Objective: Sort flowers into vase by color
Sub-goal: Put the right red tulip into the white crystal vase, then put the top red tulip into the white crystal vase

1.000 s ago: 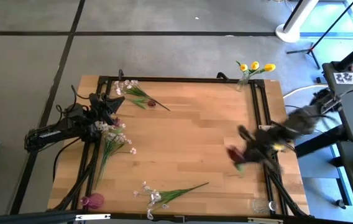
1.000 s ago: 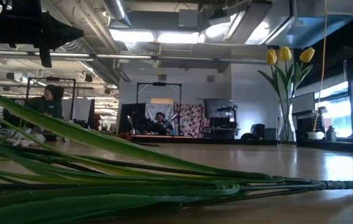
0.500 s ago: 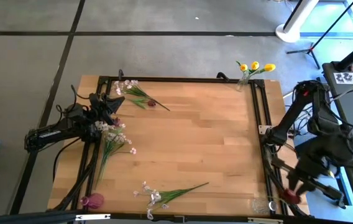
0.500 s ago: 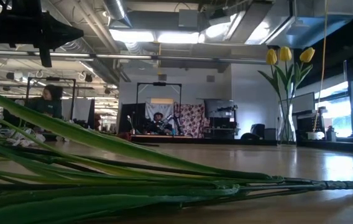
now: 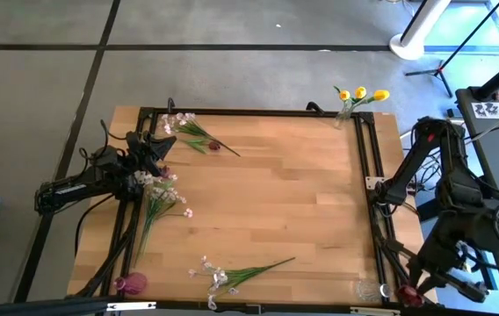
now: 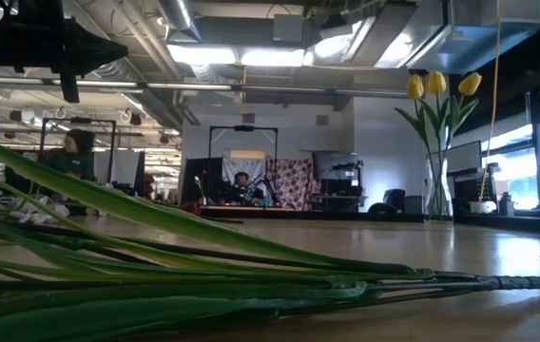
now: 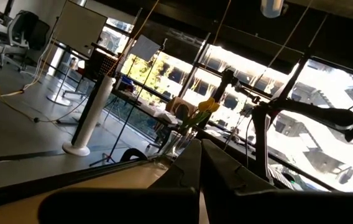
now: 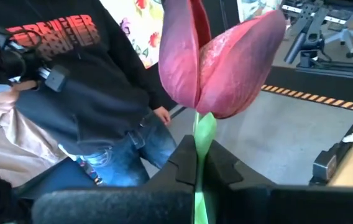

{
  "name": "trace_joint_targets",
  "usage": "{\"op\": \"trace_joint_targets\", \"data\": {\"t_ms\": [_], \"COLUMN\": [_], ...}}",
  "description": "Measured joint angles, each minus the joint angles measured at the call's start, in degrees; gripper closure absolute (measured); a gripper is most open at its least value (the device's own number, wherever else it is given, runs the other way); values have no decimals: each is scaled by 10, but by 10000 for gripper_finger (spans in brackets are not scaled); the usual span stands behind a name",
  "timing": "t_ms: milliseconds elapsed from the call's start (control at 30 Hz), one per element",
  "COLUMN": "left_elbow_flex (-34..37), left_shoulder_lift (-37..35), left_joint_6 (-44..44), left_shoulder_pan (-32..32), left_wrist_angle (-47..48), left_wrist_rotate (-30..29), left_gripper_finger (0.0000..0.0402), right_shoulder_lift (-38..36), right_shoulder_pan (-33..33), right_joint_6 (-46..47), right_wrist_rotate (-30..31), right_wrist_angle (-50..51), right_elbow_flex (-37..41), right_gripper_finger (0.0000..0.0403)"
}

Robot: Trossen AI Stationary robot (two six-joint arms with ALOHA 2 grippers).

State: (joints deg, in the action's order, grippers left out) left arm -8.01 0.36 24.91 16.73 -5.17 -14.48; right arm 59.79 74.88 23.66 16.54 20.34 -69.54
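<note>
Right gripper (image 8: pixel 196 163) clamping the green stem of a dark red tulip (image 8: pixel 217 59), hanging off the table's (image 5: pixel 276 189) right near corner, bloom (image 5: pixel 410 294) showing just past the edge. Left gripper (image 5: pixel 158 147) pressed shut on nothing, waiting over the left rim beside white-pink sprays (image 5: pixel 163 195). Yellow tulips (image 5: pixel 360 93) standing in a glass vase (image 5: pixel 344 112) at the far right corner. Another spray (image 5: pixel 232 276) lying near the front edge.

Three yellow tulips (image 5: pixel 360 93) stand upright in a clear glass vase (image 5: pixel 344 111) at the tabletop's far right corner. A dark red tulip (image 8: pixel 217 59), petals closed, is pinched by its green stem beyond the near right corner. White-pink blossom sprays (image 5: pixel 157 200) lie flat along the left edge, with one spray (image 5: pixel 232 275) lying by the near edge.
</note>
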Motion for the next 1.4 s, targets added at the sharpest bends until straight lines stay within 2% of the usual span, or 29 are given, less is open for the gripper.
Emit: {"op": "trace_joint_targets", "data": {"t_ms": [267,567,700,867,1100,1233,1400], "left_elbow_flex": [0,0,0,0,0,0,0], "left_shoulder_lift": [0,0,0,0,0,0,0], "left_joint_6": [0,0,0,0,0,0,0], "left_shoulder_pan": [0,0,0,0,0,0,0], "left_wrist_angle": [0,0,0,0,0,0,0], "left_wrist_rotate": [0,0,0,0,0,0,0], "left_gripper_finger": [401,401,401,401,401,401,401], "right_shoulder_lift": [12,25,26,22,-13,-48,-89], "right_shoulder_pan": [9,9,9,9,9,9,8], "right_joint_6": [-1,-34,-36,-30,2,1,-34], "right_wrist_rotate": [20,13,-8,-38,-72,-42,61], "right_wrist_angle": [2,49,60,88,146,178,187], "right_elbow_flex": [0,0,0,0,0,0,0], "right_gripper_finger": [395,352,315,247,171,156,155]}}
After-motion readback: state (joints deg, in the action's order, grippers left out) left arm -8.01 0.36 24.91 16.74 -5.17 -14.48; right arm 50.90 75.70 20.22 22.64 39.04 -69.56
